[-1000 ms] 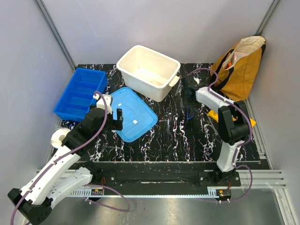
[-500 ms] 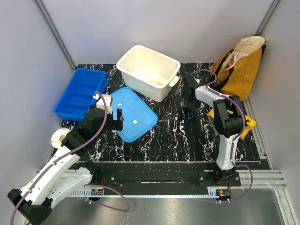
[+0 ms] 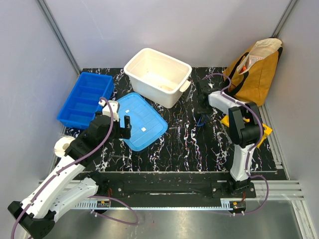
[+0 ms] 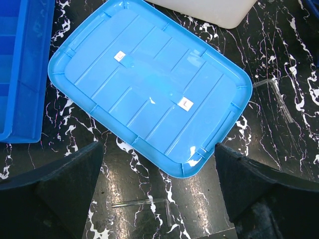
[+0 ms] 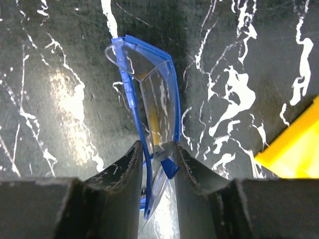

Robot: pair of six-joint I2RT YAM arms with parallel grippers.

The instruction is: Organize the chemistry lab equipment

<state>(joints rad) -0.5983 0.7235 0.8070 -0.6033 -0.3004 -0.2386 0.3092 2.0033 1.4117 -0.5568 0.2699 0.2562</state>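
Observation:
The blue-rimmed transparent safety glasses (image 5: 149, 89) lie on the black marbled table, seen from above as a small blue shape (image 3: 201, 120). My right gripper (image 5: 155, 145) (image 3: 202, 110) is closing on their near end, both fingers around the frame. A yellow rack (image 5: 295, 148) (image 3: 264, 129) lies to its right, partly under the arm. My left gripper (image 4: 158, 164) (image 3: 124, 126) hovers open over the near corner of the blue lid (image 4: 149, 84). A bent transparent tube (image 4: 149, 201) lies between its fingers and another tube (image 4: 273, 92) lies right of the lid.
The white tub (image 3: 157, 74) stands at the back centre with the blue lid (image 3: 142, 119) in front of it. A blue divided tray (image 3: 84, 99) (image 4: 20, 64) sits at the left edge. A mustard tote bag (image 3: 254, 69) leans in the back right corner.
The right gripper's jaws have narrowed onto the safety glasses, and its wrist shifted slightly. The left arm has not moved.

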